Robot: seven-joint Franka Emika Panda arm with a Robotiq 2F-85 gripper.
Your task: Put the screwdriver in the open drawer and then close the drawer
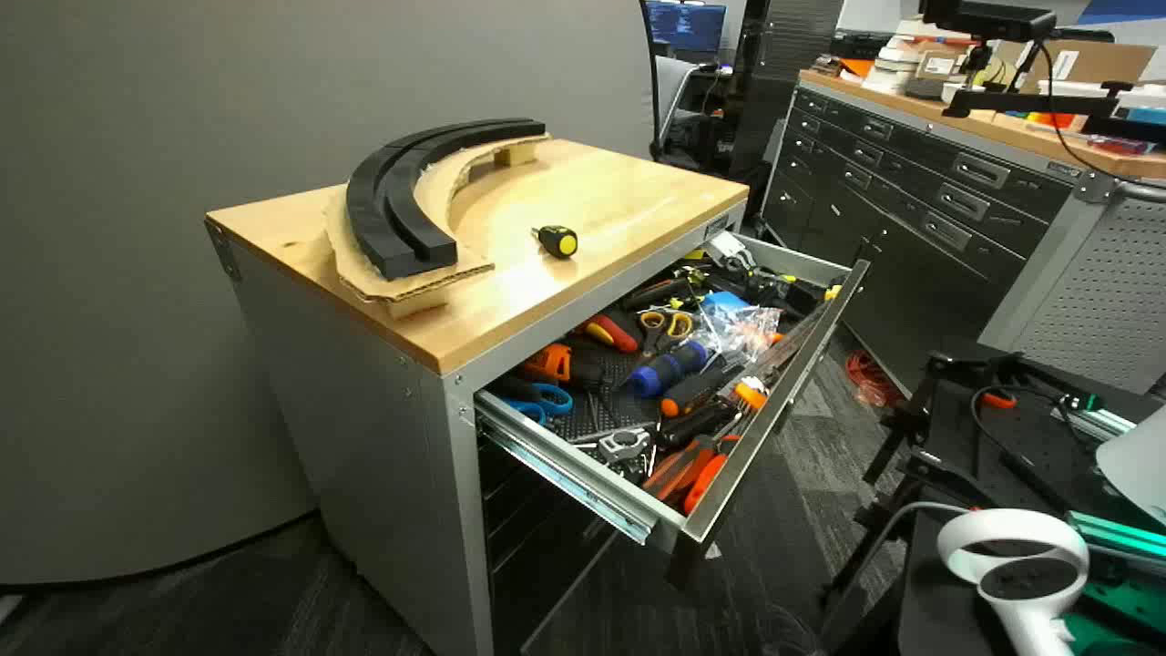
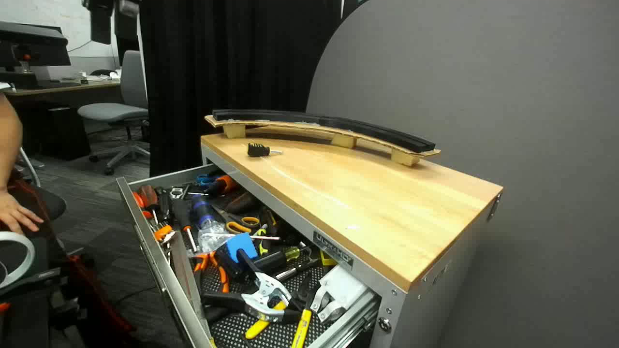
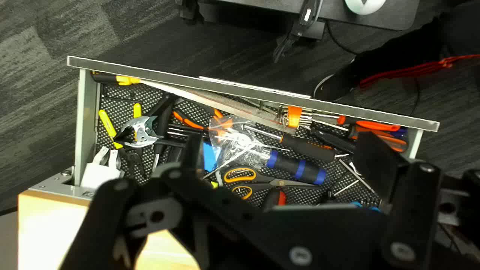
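Observation:
The screwdriver, stubby and black with a yellow end, lies on the wooden top of the grey cabinet in both exterior views [image 1: 557, 240] [image 2: 258, 150]. It is out of view or hidden in the wrist view. The top drawer is pulled open and full of tools; its grey front shows in both exterior views [image 1: 779, 410] [image 2: 157, 261] and in the wrist view [image 3: 247, 92]. My gripper [image 3: 285, 153] shows in the wrist view and at the top left of the second exterior view. Its two black fingers are wide apart with nothing held between them, above the drawer's tools.
A curved black piece [image 1: 387, 205] rests on cardboard and blocks on the wooden top [image 1: 619, 196], behind the screwdriver. In the drawer lie scissors [image 3: 279, 182], a blue-banded tool [image 3: 296, 167] and a clamp [image 2: 268, 295]. A dark cart [image 1: 1002, 456] stands before the drawer.

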